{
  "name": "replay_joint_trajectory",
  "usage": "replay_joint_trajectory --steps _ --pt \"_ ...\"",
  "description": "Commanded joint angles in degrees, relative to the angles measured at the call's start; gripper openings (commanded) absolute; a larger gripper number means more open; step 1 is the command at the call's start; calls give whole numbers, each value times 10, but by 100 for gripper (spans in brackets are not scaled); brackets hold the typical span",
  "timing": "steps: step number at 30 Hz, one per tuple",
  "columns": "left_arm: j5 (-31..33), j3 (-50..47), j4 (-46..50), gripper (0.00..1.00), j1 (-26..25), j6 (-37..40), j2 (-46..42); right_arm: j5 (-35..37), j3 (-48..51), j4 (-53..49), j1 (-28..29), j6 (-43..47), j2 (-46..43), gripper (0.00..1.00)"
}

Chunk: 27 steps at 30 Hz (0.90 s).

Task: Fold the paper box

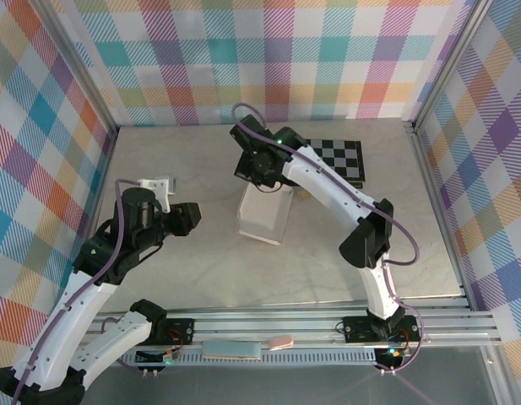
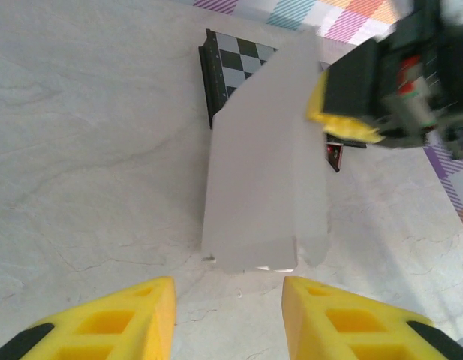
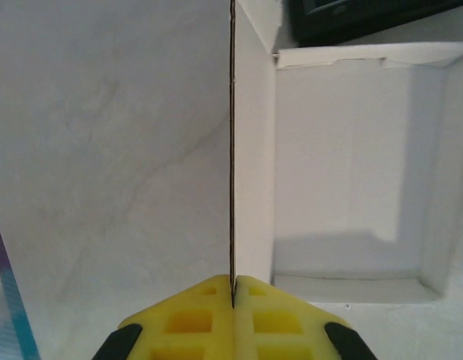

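paper box (image 1: 262,215): one | checkered board (image 1: 340,159): one | pale oblong pad (image 1: 231,349): one | pink piece (image 1: 281,342): one | arms: two, left arm (image 1: 83,304), right arm (image 1: 336,190) | hands: two, left hand (image 2: 227,296), right hand (image 3: 233,289) | yellow fingers (image 2: 133,315): two per hand | bench (image 1: 201,270): one

My fingers are bright yellow with black at the base, on my left gripper (image 2: 227,300) and my right gripper (image 3: 233,289) alike. The paper box (image 3: 344,150) is plain white, greyer in its shadowed corners. The table (image 1: 201,274) is pale cream with faint marble veins. The chessboard (image 1: 344,156) has black-and-white checks and a black rim. The walls (image 1: 268,51) are pastel plaid.
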<state>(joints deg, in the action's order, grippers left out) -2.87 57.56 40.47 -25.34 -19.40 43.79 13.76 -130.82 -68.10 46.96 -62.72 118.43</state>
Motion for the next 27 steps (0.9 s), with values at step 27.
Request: replay_joint_trajectory --steps 27 --pt "-157 -57 -104 42 3 84 143 -31 54 -238 -86 -604 -24 3"
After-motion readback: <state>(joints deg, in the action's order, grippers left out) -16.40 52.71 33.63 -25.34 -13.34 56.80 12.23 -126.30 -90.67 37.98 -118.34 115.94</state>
